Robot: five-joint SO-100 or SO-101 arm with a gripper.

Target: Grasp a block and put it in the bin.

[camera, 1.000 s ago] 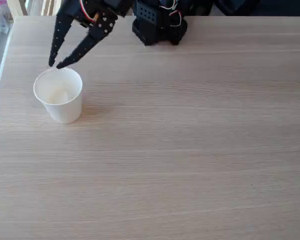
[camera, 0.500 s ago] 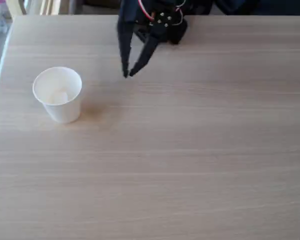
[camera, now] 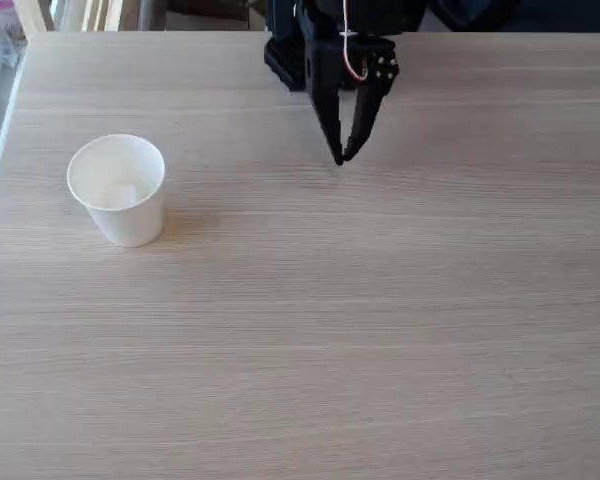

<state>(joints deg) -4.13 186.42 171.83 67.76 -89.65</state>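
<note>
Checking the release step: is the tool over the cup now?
No: the tool hangs over bare table, well right of the cup in the fixed view.

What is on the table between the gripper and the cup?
Nothing: in the fixed view, only bare table lies between the gripper and the cup.

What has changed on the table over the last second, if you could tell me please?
The claw swung away from the rim of the white paper cup, rightward across the fixed view to near the arm's base, its jaws closing to nearly shut and empty. The cup stayed put, with a pale lump, probably the block, inside.
</note>
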